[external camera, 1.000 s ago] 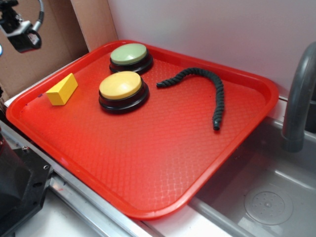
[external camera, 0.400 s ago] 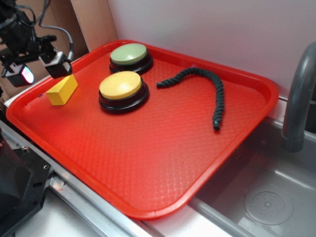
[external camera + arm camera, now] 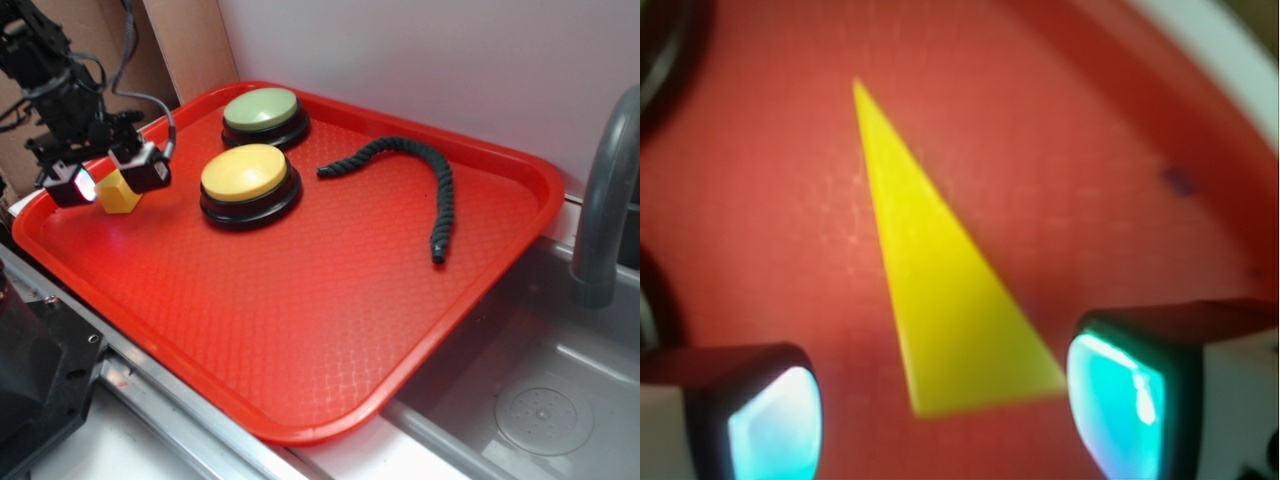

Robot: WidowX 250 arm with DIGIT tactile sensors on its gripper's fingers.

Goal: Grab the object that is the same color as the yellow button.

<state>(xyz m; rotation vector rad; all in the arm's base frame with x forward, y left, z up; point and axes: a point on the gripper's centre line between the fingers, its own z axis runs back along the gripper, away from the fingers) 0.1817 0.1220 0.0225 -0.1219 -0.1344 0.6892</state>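
Note:
The object, a small yellow wedge block [image 3: 117,191] [image 3: 945,290], lies on the red tray [image 3: 330,310] near its left rim. My gripper [image 3: 106,180] [image 3: 945,420] hangs low over it and is open, one finger on each side of the wedge's wide end. In the wrist view the right fingertip [image 3: 1118,400] is close to the wedge's corner, while the left fingertip [image 3: 770,425] stands well apart from it. The yellow button [image 3: 248,180], domed on a black base, sits just right of the wedge.
A pale green button [image 3: 264,113] stands behind the yellow one. A black rope [image 3: 405,180] curves across the tray's right half. A cardboard wall [image 3: 120,60] rises behind the arm. A grey sink [image 3: 545,400] and faucet [image 3: 605,200] lie to the right.
My gripper has come down and rightward from above the tray's left edge and now straddles the wedge. The wedge, buttons and rope have not moved.

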